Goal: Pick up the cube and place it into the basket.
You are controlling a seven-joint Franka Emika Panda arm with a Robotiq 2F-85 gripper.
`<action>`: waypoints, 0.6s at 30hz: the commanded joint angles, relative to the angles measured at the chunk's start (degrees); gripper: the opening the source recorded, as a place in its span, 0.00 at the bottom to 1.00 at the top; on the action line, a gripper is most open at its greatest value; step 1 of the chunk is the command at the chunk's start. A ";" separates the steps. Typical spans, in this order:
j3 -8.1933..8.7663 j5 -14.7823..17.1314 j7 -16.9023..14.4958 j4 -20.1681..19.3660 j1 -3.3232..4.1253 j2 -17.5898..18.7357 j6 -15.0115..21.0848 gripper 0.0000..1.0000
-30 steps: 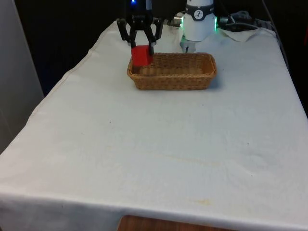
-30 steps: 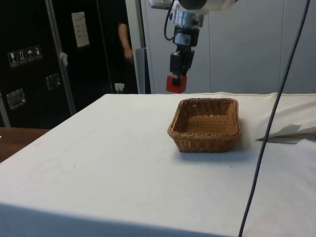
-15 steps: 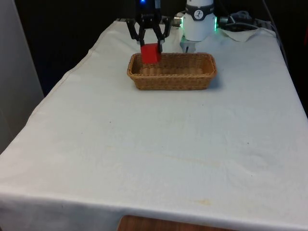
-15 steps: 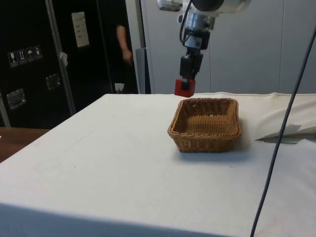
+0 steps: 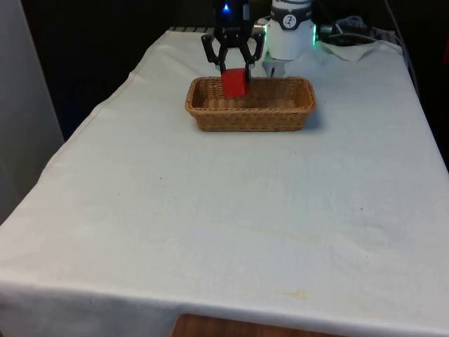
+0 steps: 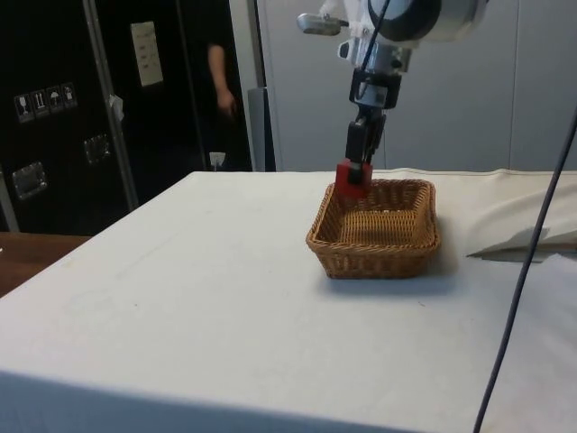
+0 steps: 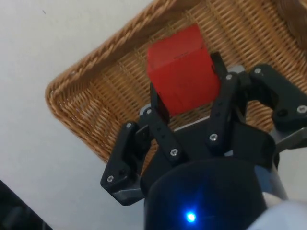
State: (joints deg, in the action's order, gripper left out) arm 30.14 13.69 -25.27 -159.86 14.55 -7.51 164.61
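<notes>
A red cube [image 5: 233,83] hangs just above the woven basket [image 5: 295,116], held between the black fingers of my gripper [image 5: 233,74], which is shut on it. In the side view the cube [image 6: 352,179] is level with the far rim of the basket [image 6: 374,257], over its far part. The wrist view has the cube [image 7: 182,75] clamped by my gripper [image 7: 184,93] over the basket's wicker floor [image 7: 120,112], close to one corner.
The basket stands near the far end of the white-clothed table [image 5: 231,210], close to the robot's base [image 5: 289,31]. A person [image 6: 221,77] stands in the dark background of the side view. A cable [image 6: 527,262] hangs across that view.
The gripper has carried the cube toward the front view's right, from beside the basket's left corner to over its inside.
</notes>
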 commanded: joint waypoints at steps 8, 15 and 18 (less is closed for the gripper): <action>-1.49 -0.69 0.80 -1.43 -0.17 2.29 2.64 0.03; -1.95 -0.23 -0.57 -1.43 0.00 3.50 1.55 0.03; -2.23 -1.20 -0.11 -1.38 -0.06 5.21 2.35 0.03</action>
State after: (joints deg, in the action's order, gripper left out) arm 28.02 13.18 -25.95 -161.29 14.55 -3.21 166.16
